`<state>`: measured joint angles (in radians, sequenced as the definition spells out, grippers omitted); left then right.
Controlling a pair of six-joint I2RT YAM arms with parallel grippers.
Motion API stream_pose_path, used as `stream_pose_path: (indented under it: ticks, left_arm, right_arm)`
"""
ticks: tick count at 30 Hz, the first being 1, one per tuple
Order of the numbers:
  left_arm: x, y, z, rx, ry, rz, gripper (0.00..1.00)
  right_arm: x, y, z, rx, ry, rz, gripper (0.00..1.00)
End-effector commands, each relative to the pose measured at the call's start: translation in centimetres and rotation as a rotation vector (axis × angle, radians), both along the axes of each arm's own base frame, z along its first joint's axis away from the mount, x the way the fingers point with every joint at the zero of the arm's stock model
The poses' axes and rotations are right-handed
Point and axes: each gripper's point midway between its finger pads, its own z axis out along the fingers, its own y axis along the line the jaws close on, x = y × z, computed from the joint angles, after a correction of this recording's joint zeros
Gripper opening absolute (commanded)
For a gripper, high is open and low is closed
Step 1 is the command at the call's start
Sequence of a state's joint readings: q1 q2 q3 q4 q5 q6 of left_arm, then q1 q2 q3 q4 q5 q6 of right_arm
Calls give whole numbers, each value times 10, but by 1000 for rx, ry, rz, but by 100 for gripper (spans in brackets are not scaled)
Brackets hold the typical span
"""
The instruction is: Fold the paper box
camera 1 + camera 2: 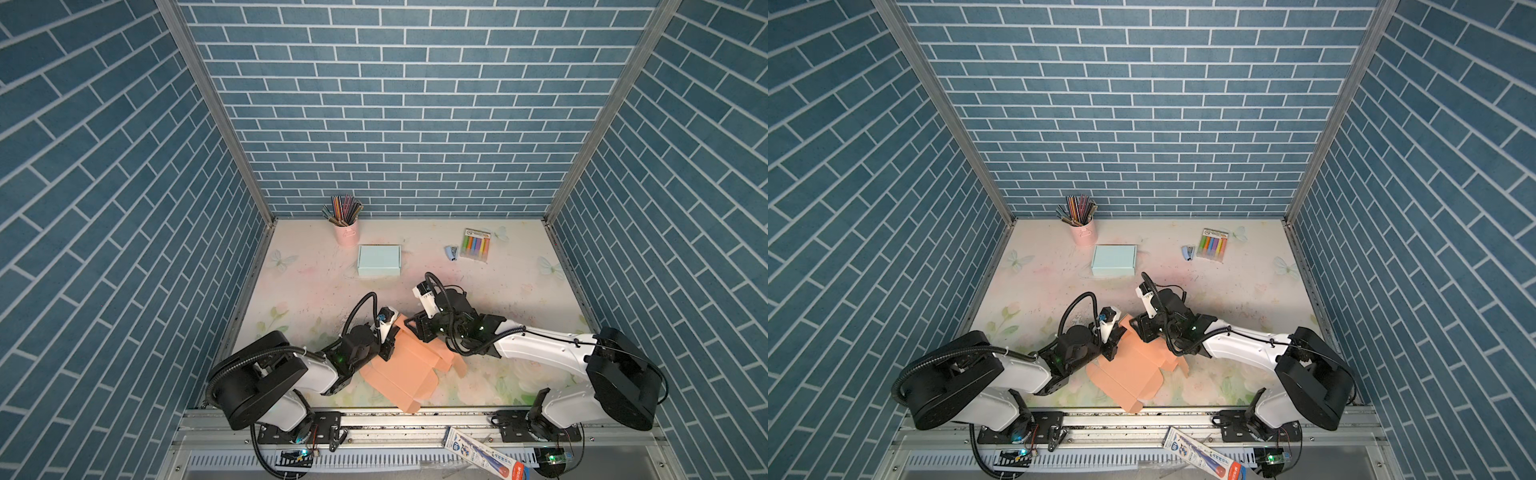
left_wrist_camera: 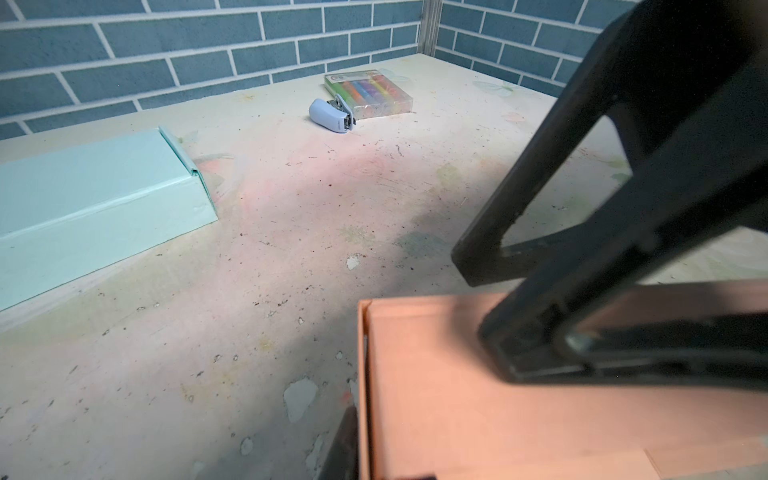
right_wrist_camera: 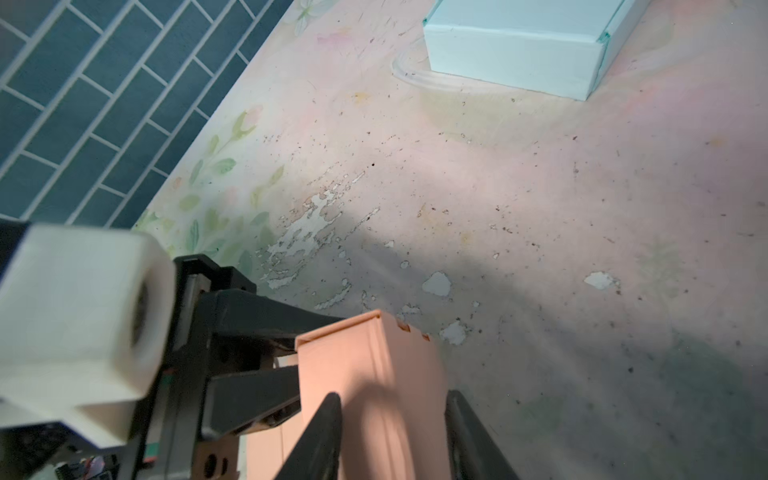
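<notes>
Paper box, orange, partly folded on table | left gripper clamped on its raised wall | right gripper straddling same wall, grip indeterminate

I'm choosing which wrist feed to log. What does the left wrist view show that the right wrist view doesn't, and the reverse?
Only the left wrist view: the stapler and the marker pack by the back wall. Only the right wrist view: the left arm's white wrist camera. Both: the mint box, the orange box and the worn table.
</notes>
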<state>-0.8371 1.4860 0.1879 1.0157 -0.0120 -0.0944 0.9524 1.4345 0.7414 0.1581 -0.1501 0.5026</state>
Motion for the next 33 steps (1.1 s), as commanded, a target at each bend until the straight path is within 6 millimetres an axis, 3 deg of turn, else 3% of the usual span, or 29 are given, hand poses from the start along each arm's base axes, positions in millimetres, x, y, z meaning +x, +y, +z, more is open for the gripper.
stream_pose_path:
  ticks: [1, 7, 9, 14, 19, 23, 27, 33]
  left_arm:
    - [3, -1, 1, -5, -9, 20, 16]
    - [1, 0, 1, -5, -21, 51, 30]
    - [-1, -1, 2, -6, -23, 50, 27]
    - [-1, 0, 4, -3, -33, 66, 9]
    - [0, 1, 4, 5, -39, 80, 2]
    - [0, 1, 4, 4, -39, 85, 3]
    - [-2, 1, 2, 5, -36, 79, 16]
    - [-8, 1, 0, 0, -30, 66, 15]
  right_arm:
    - [-8, 10, 3, 78, 78, 17, 37]
    - [-17, 7, 3, 133, 124, 15, 33]
    - [-19, 5, 3, 144, 133, 10, 33]
    - [-22, 0, -2, 154, 156, -13, 32]
    - [-29, 4, 4, 225, 202, -4, 29]
    - [-40, 12, 17, 283, 220, 19, 28]
    - [-42, 13, 18, 289, 224, 11, 27]
    - [-37, 8, 14, 262, 199, -20, 27]
